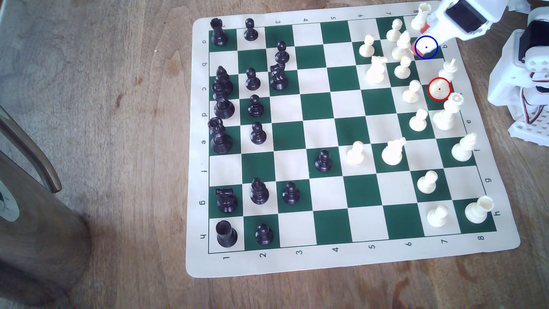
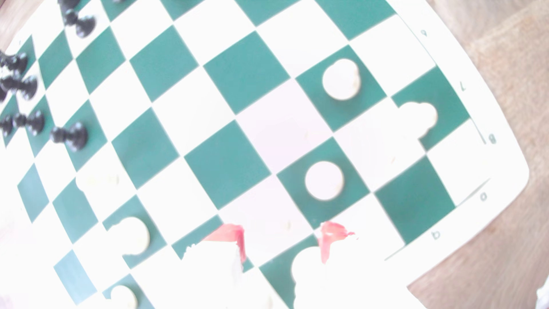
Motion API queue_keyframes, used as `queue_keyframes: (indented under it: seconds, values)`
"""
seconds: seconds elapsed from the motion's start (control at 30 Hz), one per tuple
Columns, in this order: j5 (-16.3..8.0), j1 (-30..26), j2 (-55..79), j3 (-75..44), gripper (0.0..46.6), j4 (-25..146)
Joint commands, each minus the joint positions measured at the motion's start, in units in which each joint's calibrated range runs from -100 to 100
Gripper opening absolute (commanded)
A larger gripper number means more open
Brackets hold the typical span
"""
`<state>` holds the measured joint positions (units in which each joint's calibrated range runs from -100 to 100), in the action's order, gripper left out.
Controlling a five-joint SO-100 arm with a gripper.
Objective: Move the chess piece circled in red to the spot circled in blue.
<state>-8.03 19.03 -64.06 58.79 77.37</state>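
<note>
Scanning the exterior view left to right: black pieces sit far off, then the cream cluster, then my gripper (image 1: 418, 38) hovering over the spot (image 1: 426, 47) near the board's top right corner. Red-tipped jaws stand apart, holding nothing; the wrist view shows the same gap. Further right, the chess piece (image 1: 445, 77) stands upright on its red-ringed square, just beside the coronet-topped piece (image 1: 448, 113). Nothing done yet, I judge: reach, grasp, carry, place all remain.
</note>
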Motion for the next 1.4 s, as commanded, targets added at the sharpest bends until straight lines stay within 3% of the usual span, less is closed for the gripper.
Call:
queue_keyframes:
  seconds: [0.0, 0.13, 0.33, 0.5, 1.0, 1.37]
  values:
    - [0.9, 1.8, 2.5, -4.8, 13.6, 0.9]
    - [1.5, 1.8, 5.8, -6.6, 12.5, 4.3]
    - [2.6, 3.6, 6.5, -6.1, 18.3, 5.5]
    - [3.4, 3.7, 8.0, -2.7, 12.7, 6.3]
    - [1.9, 3.2, 11.2, 6.8, 14.8, 0.8]
    - [0.0, 0.5, 12.0, 5.7, 13.8, 1.7]
